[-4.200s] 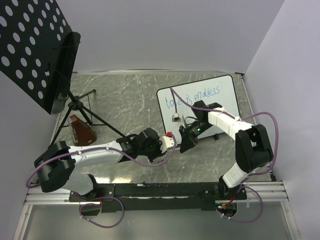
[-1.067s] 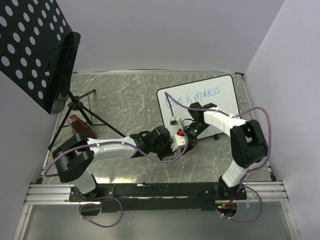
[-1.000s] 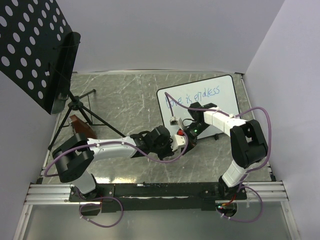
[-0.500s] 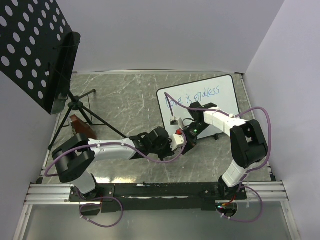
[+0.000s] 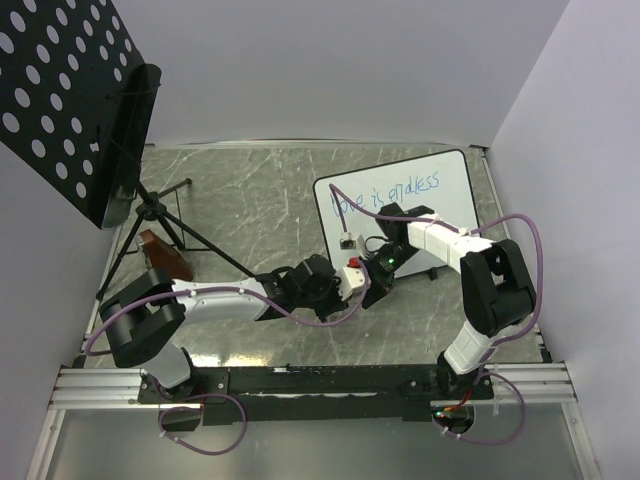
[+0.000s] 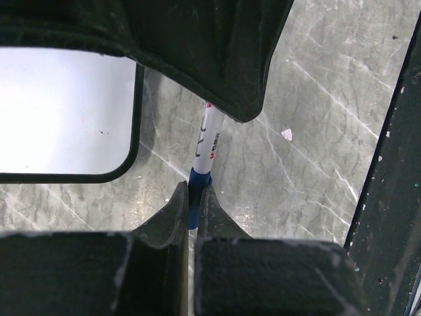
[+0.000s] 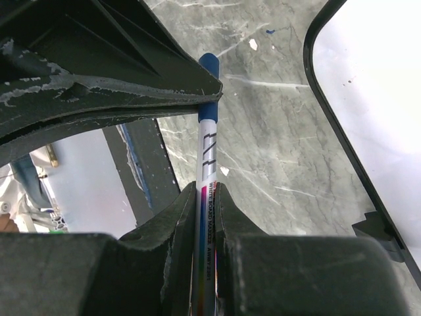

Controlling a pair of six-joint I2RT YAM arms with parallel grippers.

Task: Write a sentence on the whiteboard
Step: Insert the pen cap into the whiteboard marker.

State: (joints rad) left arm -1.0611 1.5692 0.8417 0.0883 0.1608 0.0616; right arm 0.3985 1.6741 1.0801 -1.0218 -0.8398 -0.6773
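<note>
Top view: soft, even light is falling from above. The whiteboard point(image 5: 440, 210) is showing bright without hard glare, and its blue writing is reading clearly. The table point(image 5: 250, 200) left of the whiteboard is carrying a pale sheen and only faint, diffuse shadows.

Left wrist view: the whiteboard is washing out to a grey-white gradient. A dark shadow is lying on the stone just right of its rim.

Right wrist view: the marker point(image 7: 208, 151) left of the whiteboard is printing crisp. Parts nearest the lens are blurring and going underexposed.
</note>
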